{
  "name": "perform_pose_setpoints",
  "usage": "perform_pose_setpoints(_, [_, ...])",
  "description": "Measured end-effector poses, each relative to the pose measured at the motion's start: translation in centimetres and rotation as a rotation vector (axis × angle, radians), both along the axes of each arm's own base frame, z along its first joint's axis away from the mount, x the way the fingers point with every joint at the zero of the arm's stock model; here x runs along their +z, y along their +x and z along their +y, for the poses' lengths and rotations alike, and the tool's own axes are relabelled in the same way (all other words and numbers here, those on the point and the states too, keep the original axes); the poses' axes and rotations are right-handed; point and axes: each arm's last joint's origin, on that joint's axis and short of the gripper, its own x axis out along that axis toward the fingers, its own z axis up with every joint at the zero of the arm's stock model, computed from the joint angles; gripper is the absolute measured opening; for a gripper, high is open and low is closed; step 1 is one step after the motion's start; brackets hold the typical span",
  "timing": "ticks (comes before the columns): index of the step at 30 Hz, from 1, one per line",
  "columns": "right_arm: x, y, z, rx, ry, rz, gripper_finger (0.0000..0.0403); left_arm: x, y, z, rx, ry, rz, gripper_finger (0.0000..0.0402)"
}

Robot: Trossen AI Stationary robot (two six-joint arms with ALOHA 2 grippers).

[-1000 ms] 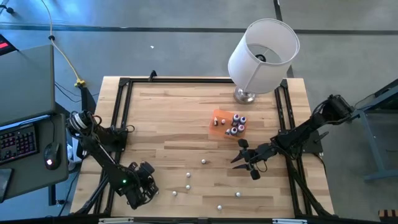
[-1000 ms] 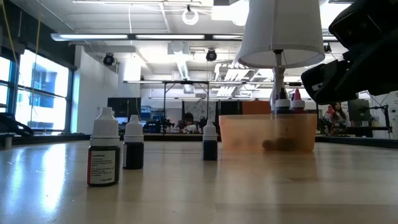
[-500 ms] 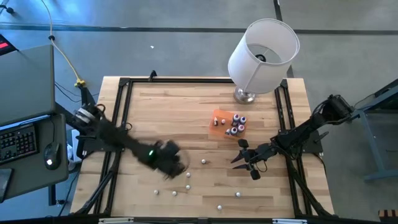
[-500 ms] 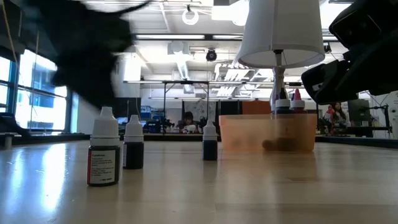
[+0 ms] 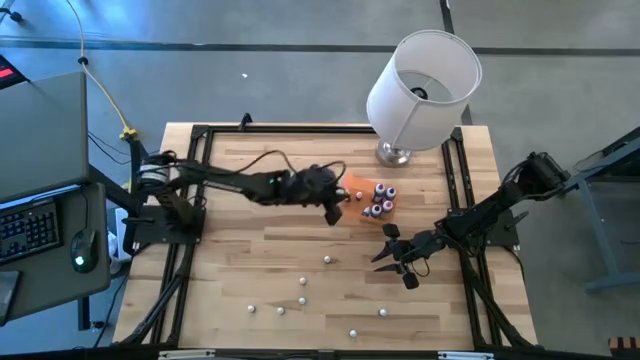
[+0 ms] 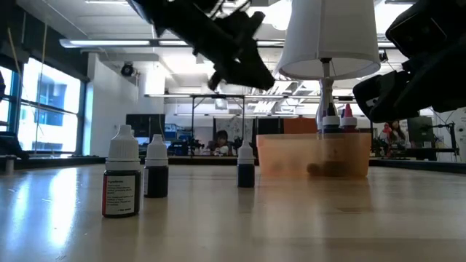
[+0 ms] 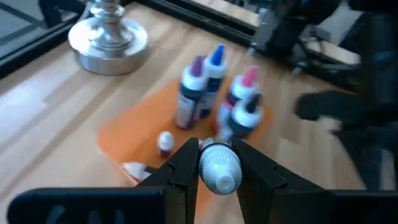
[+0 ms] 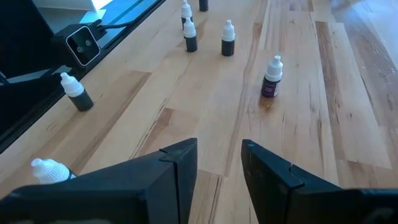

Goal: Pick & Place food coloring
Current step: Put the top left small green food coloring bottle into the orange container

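Note:
My left gripper (image 5: 335, 207) hangs over the near-left edge of the orange tray (image 5: 348, 185), shut on one small food coloring bottle (image 7: 219, 165). Several capped bottles (image 7: 205, 81) stand upright in the tray (image 7: 140, 127), and one tiny one lies beside them. More bottles (image 5: 303, 290) stand loose on their bases across the near half of the table. My right gripper (image 5: 379, 247) waits open near the table top, just near of the tray; loose bottles (image 8: 271, 77) show beyond its fingers. My left gripper pinches the bottle between its two fingers, and the whitish ribbed cap (image 7: 217, 155) shows between them. The fingers hide the bottle's body. It is lifted clear, above the tray's edge.
A lamp with a white shade (image 5: 420, 85) stands on a metal base (image 5: 393, 153) at the far edge, just beyond the tray. A black frame (image 5: 195, 190) runs along the table's sides. Bare wood lies left of the tray.
My left arm has swung from the table's near-left corner up and across toward the far right, ending over the orange tray. A bottle that the gripper had covered near the near-left now shows on the table. My right arm has kept still.

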Motion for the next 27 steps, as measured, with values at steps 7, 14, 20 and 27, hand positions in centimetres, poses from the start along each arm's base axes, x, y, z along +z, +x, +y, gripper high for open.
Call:
perform_pose_setpoints(7, [-0.3,-0.1,-0.1,0.0,-0.013,0.024,0.0119,-3.9,4.2,1.5,-0.029,-0.019,0.079,0.0078])
perform_pose_setpoints(14, [-0.5,-0.2,-0.1,-0.003,-0.021,0.055,0.0119,-6.1,7.1,1.9,-0.012,-0.049,0.199,0.0078])
perform_pose_setpoints(20, [-0.6,-0.3,-0.1,-0.001,-0.024,0.064,0.0119,-6.0,8.4,2.0,-0.042,0.0,0.271,0.0079])
perform_pose_setpoints(27, [-0.5,-0.3,0.1,0.089,-0.033,0.046,0.0119,-5.7,8.2,1.9,-0.092,0.014,0.342,0.0123])
